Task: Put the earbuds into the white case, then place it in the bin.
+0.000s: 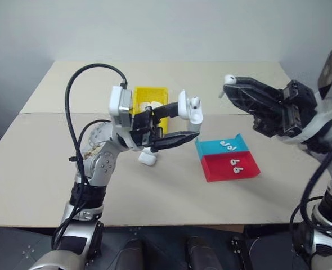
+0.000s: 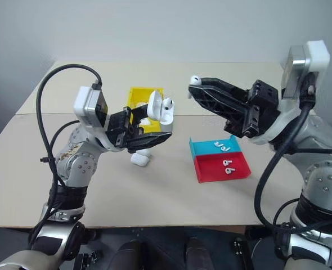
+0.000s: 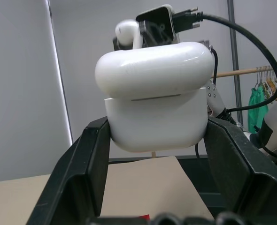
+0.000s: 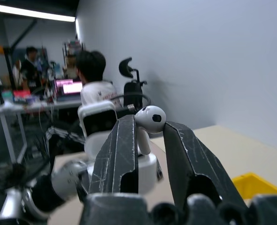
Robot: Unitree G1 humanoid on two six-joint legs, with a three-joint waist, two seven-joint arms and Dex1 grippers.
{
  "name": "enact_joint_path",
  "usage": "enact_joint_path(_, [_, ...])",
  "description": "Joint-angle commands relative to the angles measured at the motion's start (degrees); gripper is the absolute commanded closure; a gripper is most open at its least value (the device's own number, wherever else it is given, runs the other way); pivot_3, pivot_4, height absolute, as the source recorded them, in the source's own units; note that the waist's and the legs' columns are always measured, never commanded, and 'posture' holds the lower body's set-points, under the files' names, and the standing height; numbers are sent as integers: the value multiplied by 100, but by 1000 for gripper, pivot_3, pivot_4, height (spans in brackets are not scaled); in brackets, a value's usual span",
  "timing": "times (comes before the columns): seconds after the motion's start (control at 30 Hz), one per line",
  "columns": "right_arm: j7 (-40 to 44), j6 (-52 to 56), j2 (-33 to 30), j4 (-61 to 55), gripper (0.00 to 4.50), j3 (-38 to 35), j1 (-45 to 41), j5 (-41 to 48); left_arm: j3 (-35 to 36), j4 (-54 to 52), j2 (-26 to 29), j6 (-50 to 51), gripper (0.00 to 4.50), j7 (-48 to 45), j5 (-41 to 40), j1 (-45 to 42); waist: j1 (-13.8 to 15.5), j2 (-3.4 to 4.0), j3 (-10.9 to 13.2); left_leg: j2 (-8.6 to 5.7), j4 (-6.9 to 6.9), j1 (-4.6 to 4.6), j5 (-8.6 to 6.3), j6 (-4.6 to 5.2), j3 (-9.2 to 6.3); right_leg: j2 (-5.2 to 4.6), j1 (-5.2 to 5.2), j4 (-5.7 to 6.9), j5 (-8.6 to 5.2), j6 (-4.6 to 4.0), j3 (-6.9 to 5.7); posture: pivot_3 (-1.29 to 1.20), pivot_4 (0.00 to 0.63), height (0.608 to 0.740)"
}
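Observation:
My left gripper (image 1: 187, 121) is shut on the white case (image 1: 189, 112), holding it in the air above the table's middle. The case's lid stands open and one earbud (image 1: 195, 102) pokes up from it. In the left wrist view the case (image 3: 155, 93) sits between the two black fingers. My right gripper (image 2: 195, 83) is shut on another earbud (image 2: 194, 80), pinched at its tips a short way right of the case and slightly higher. The right wrist view shows this earbud (image 4: 150, 118) clamped between the fingers. The yellow bin (image 1: 146, 93) stands on the table behind the left gripper.
A flat blue-and-red tray (image 1: 250, 167) lies right of centre with several loose earbuds (image 1: 228, 145) on it. Another white case (image 1: 147, 158) lies on the table below my left gripper. Something white lies inside the bin. People sit at desks in the room behind.

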Motion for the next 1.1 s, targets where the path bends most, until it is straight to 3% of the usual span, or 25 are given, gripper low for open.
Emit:
enact_joint_path(0.03, [-538, -44, -111, -323, 3858, 84, 21, 732, -23, -62, -43, 8, 1758, -23, -35, -121, 2, 0, 0, 0, 0, -2, 0, 0, -1, 0, 0, -1, 0, 0, 0, 0, 150, 740])
enact_joint_path(0.13, [-782, -85, -265, -354, 3858, 145, 49, 1303, -39, -125, -61, 22, 1758, 7, -35, -64, 12, 0, 0, 0, 0, -14, 0, 1, -2, -1, -8, -6, 0, 1, -2, 0, 150, 740])
enact_joint_path(0.37, [-503, -126, -837, -416, 3858, 236, 361, 1349, -29, -112, -48, 3, 1758, 22, -34, -15, 22, -1, 0, 0, 1, -23, -1, 2, -6, -1, -8, -17, 0, 1, -6, 0, 150, 740])
enact_joint_path(0.57, [-646, -98, -886, -170, 3858, 862, -166, 881, 2, 15, -43, -55, 1758, -43, -14, -49, -27, -1, 0, 1, 1, -16, -1, 2, -4, 1, -10, -10, 0, 1, -2, 0, 150, 740])
enact_joint_path(1.1, [-92, -102, -1094, -243, 3858, 872, 99, 485, -9, -49, -107, -132, 1758, -45, 67, 86, 27, -1, 0, 1, 3, -32, -1, 3, -8, -1, -12, -25, 0, 2, -8, 0, 150, 740])
